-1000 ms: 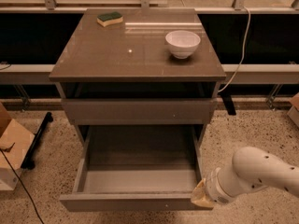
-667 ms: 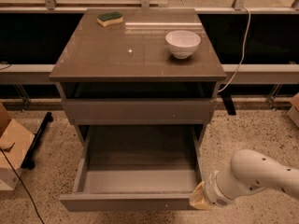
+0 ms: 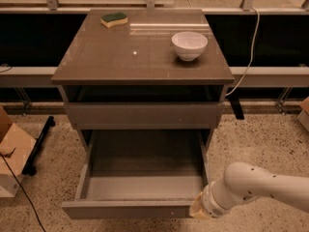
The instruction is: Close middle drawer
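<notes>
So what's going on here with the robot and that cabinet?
A robot arm is working at a grey-brown cabinet. The middle drawer is pulled far out, and its grey inside looks empty. The gripper is low at the right end of the drawer's front, apparently against it, placed to push it shut. The drawer above is closed. A bowl and a sponge sit on the cabinet top, away from the arm.
</notes>
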### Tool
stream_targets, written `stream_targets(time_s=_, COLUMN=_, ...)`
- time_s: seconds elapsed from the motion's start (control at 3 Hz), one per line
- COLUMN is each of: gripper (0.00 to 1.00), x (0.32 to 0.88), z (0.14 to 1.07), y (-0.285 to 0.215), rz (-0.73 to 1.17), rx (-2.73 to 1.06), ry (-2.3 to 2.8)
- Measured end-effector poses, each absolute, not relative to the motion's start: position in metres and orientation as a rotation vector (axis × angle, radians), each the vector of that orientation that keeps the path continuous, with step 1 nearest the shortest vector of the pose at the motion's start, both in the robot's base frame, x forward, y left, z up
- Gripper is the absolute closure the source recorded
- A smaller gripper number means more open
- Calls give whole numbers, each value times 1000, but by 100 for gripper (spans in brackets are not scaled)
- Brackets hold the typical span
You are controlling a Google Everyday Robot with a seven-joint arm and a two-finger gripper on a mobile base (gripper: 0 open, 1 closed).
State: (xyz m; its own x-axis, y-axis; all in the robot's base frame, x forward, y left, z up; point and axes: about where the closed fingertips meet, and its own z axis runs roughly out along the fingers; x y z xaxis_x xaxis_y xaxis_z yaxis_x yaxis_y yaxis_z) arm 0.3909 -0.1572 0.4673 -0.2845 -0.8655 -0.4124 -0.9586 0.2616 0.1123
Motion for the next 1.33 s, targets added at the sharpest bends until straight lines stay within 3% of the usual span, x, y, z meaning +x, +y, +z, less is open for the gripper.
stream_targets(time_s=0.67, gripper=100, x=407, z=416, y=-153, rz=531, rx=-1653, ry=2269)
stream_targets(time_s=1.33, gripper=100, x=463, z=384, y=-155, rz=545, rx=-1620, ry=2247)
